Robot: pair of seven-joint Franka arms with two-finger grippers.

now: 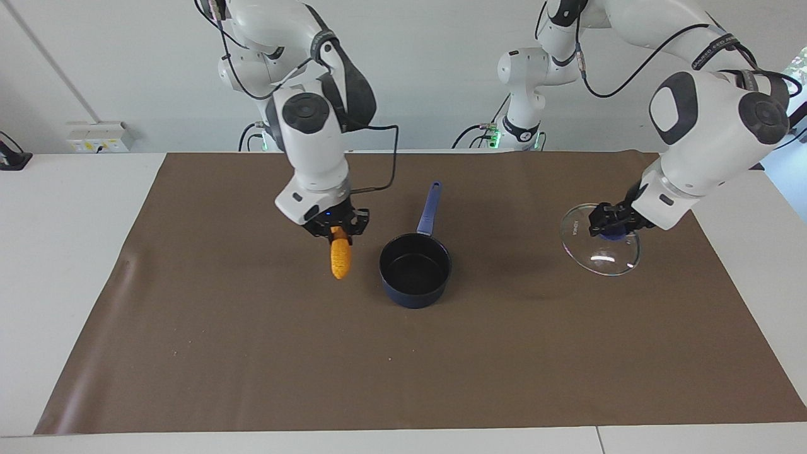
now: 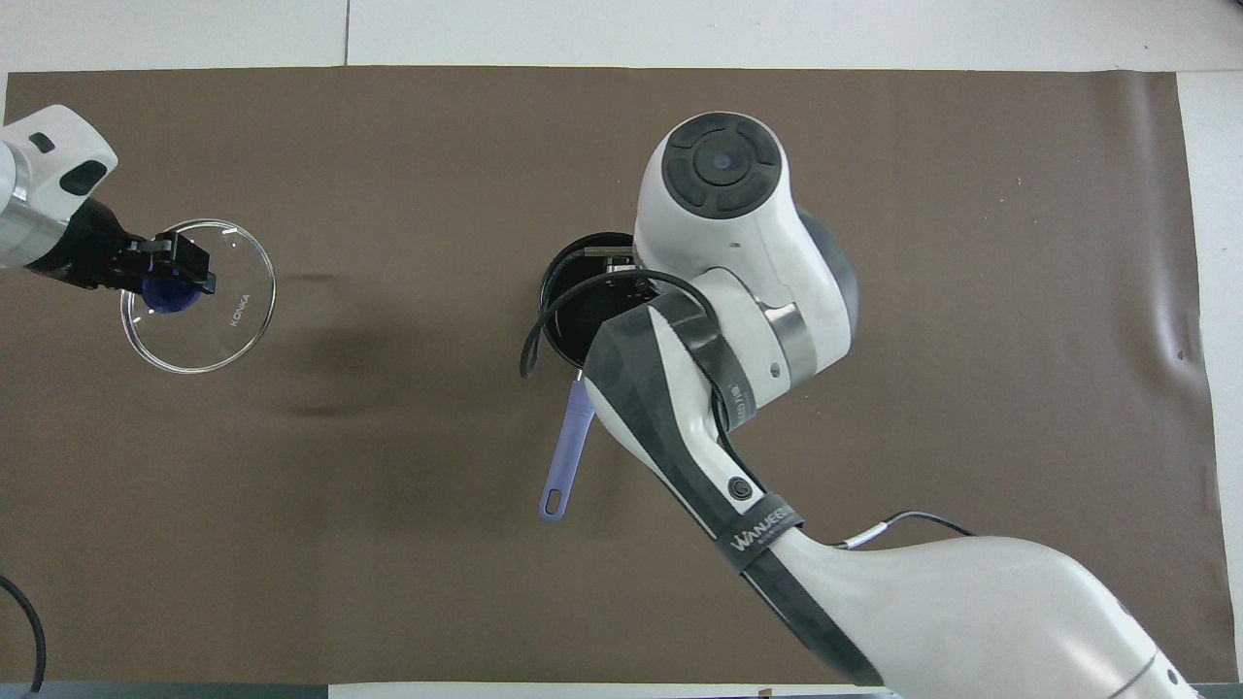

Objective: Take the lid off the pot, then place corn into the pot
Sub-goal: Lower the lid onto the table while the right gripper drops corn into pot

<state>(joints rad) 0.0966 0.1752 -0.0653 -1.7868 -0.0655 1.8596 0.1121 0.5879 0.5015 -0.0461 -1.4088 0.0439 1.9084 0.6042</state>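
The dark navy pot (image 1: 415,270) stands uncovered in the middle of the brown mat, its blue-purple handle (image 1: 429,208) pointing toward the robots. In the overhead view the pot (image 2: 573,291) is partly hidden by the right arm. My right gripper (image 1: 336,228) is shut on the yellow-orange corn (image 1: 340,257), which hangs tip down in the air beside the pot, toward the right arm's end. My left gripper (image 1: 610,221) is shut on the knob of the glass lid (image 1: 599,249), holding it tilted over the mat at the left arm's end; the lid (image 2: 209,306) also shows in the overhead view under the left gripper (image 2: 173,277).
A brown mat (image 1: 403,353) covers most of the white table. A wall socket (image 1: 101,137) sits at the table's edge near the right arm's base.
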